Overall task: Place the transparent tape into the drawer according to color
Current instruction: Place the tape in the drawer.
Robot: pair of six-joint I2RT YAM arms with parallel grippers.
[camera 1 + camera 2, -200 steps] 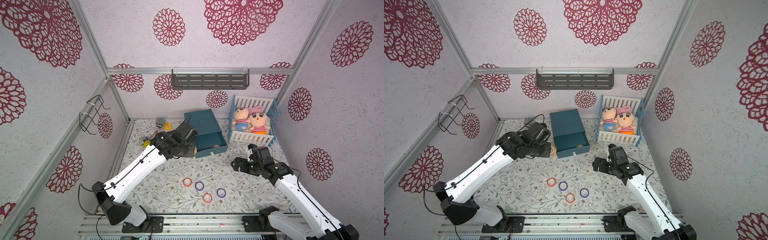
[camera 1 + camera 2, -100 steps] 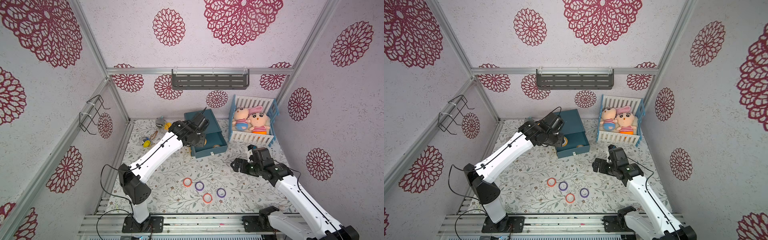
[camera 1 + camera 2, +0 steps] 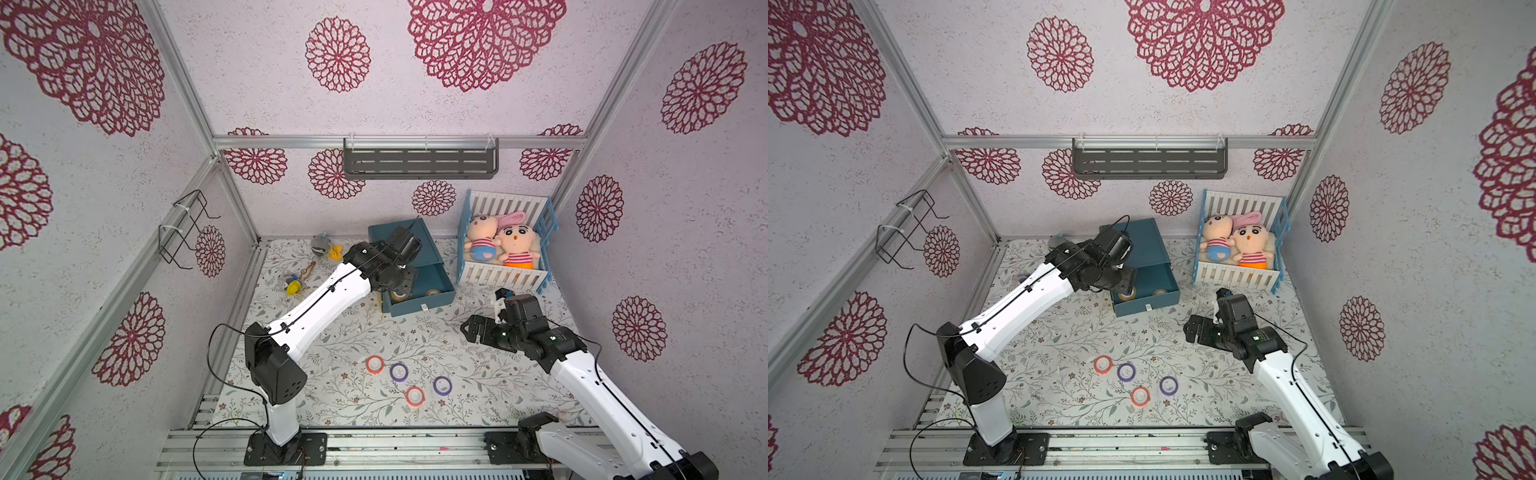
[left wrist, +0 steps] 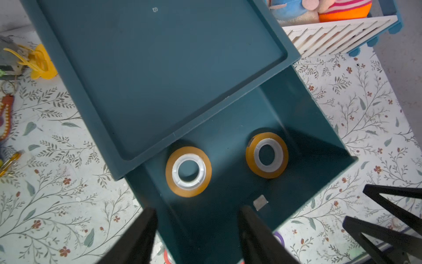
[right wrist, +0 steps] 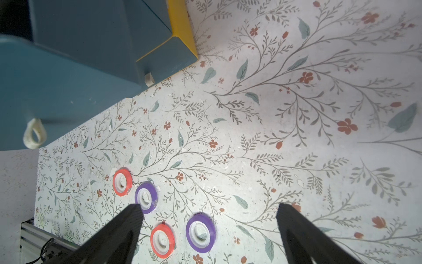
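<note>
At mid-frame in both top views, arm point(image 3: 328, 299) hides left gripper point(image 4: 197, 211); wrist view shows it released over two yellow tapes point(image 4: 171, 176) in drawer point(image 3: 442, 291). Lower centre, four tapes point(image 3: 398, 372) on mat point(image 3: 332, 332); right gripper point(image 5: 209, 207) spread, empty.

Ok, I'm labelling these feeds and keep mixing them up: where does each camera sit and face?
Top views: high at the front, looking down and back over the table; the left arm and right arm show.
Left wrist: on the left arm above the open drawer, looking down into it at two yellow tapes; the open left hand shows.
Right wrist: on the right arm, looking down at four tapes on the table; the open right hand shows.
Shared: both top views and the right wrist see the four tapes.
</note>
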